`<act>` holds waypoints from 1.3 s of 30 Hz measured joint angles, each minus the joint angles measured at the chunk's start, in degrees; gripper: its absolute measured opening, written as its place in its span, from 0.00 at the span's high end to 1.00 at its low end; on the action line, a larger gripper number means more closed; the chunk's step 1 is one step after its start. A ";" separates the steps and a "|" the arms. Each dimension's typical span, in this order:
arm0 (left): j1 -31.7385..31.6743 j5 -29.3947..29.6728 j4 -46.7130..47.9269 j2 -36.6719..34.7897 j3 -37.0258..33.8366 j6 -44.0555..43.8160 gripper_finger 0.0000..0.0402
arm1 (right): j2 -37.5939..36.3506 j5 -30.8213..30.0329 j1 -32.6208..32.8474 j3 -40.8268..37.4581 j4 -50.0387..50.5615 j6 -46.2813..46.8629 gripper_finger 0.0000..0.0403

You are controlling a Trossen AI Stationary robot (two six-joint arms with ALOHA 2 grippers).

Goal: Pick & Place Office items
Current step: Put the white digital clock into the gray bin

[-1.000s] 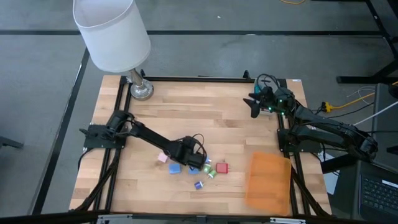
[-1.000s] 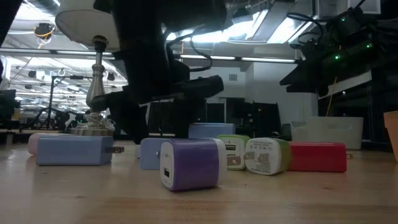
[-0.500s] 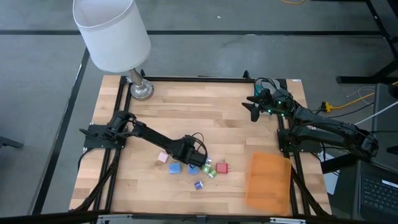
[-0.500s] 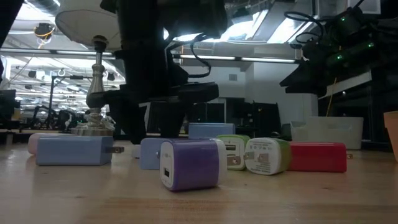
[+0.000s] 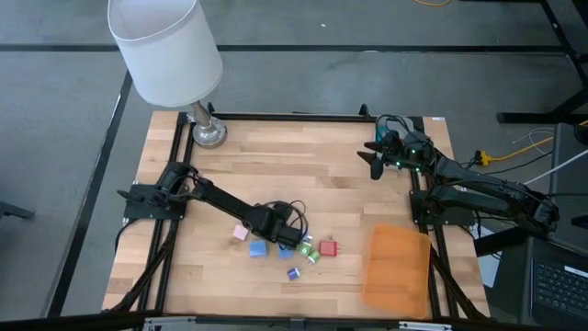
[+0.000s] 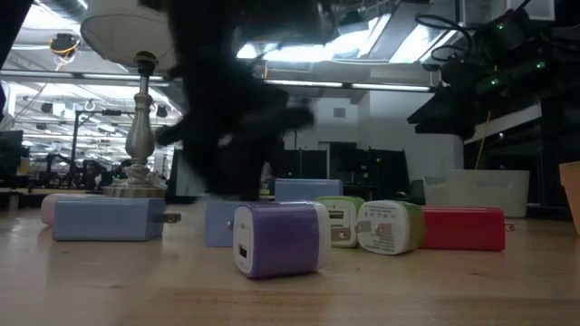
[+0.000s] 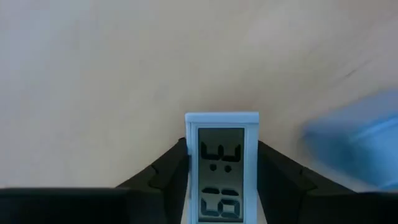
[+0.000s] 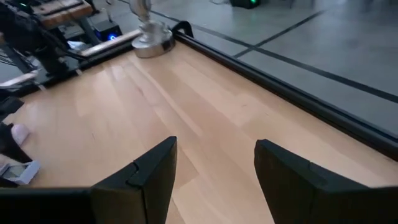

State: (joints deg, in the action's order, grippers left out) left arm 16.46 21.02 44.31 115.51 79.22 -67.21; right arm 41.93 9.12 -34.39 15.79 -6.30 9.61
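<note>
Pale-blue little LCD clock (image 7: 222, 168) is pinched in the left gripper (image 5: 280, 229) right over the office items (image 5: 292, 250), so a careless swing could knock them, while the right gripper (image 8: 214, 168) waits open far back.
</note>
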 joint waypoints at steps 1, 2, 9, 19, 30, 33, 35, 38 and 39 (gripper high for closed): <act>-0.79 1.63 -0.96 -1.71 0.07 3.12 0.63 | -0.02 0.76 0.00 0.00 -0.59 0.00 0.47; -1.77 3.25 -2.05 -3.25 0.31 6.19 0.63 | -0.02 1.52 0.00 0.00 -1.26 0.15 0.47; -11.02 -2.68 -14.24 -9.88 0.34 34.56 0.63 | -0.02 8.26 0.00 0.00 -5.72 -2.59 0.47; -25.87 -49.32 -38.86 -10.95 0.46 51.70 0.63 | 0.00 16.57 3.54 0.00 -8.48 -14.81 0.47; -32.00 -64.46 -40.19 -10.95 0.46 52.81 0.63 | 0.00 18.77 12.83 1.30 -15.37 -17.14 0.47; -32.36 -66.60 -42.58 -10.95 0.46 52.00 0.63 | 0.34 18.99 14.72 3.33 -14.45 -16.13 0.47; -32.38 -66.68 -44.01 -10.95 0.48 51.63 0.63 | 1.04 18.98 16.05 4.88 -12.32 -16.07 0.47; -32.23 -66.81 -45.36 -10.95 0.48 51.49 0.63 | 3.06 17.22 18.12 6.24 -11.52 -16.78 0.47; -32.11 -66.82 -46.11 -10.95 0.48 51.28 0.63 | 3.87 16.02 18.84 6.54 -11.49 -17.74 0.47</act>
State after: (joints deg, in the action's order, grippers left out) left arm -15.66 -45.80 -1.80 104.55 79.70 -15.93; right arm 45.81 25.14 -15.55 22.33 -17.79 -8.14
